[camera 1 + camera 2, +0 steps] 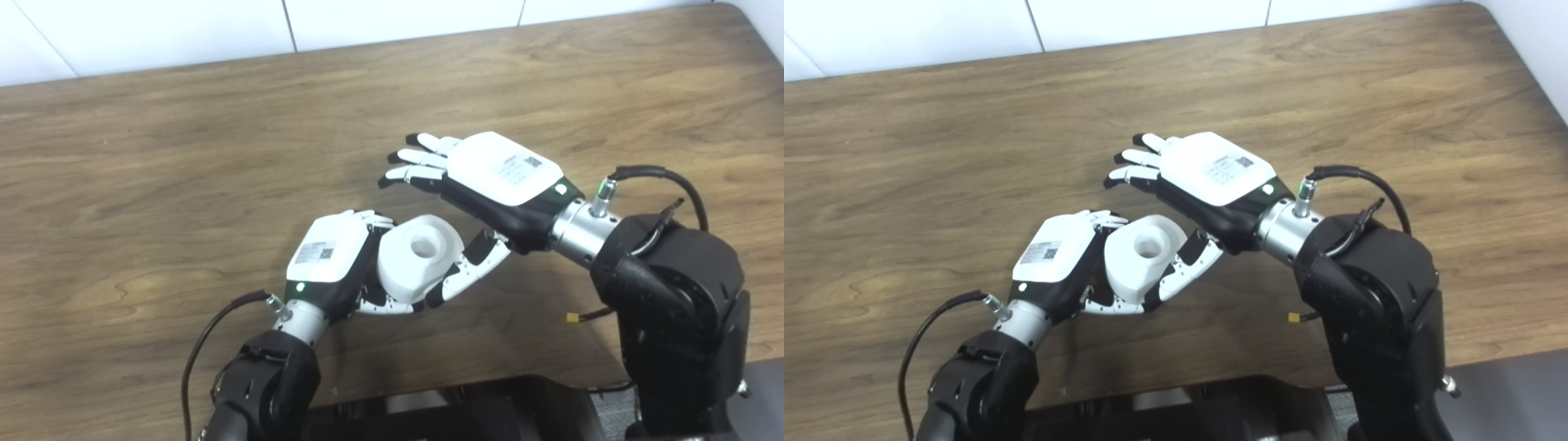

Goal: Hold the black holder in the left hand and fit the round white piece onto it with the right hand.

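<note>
The round white piece (409, 264), a chunky drum with a hole in its top face, sits a little above the table in my left hand (332, 254). That hand's fingers (372, 218) curl over the piece's far side and its thumb lies under the near side. I cannot make out any black holder; only dark shadow shows between the palm and the piece. My right hand (497, 174) hovers just right of and behind the piece, open with fingers spread flat. Its thumb (470, 269) rests along the piece's right side, touching or nearly touching it.
The wooden table (184, 153) stretches wide on all sides of the hands, with a white wall (153, 30) behind it. My dark torso (459, 410) fills the bottom edge. Black cables (658, 174) loop off both wrists.
</note>
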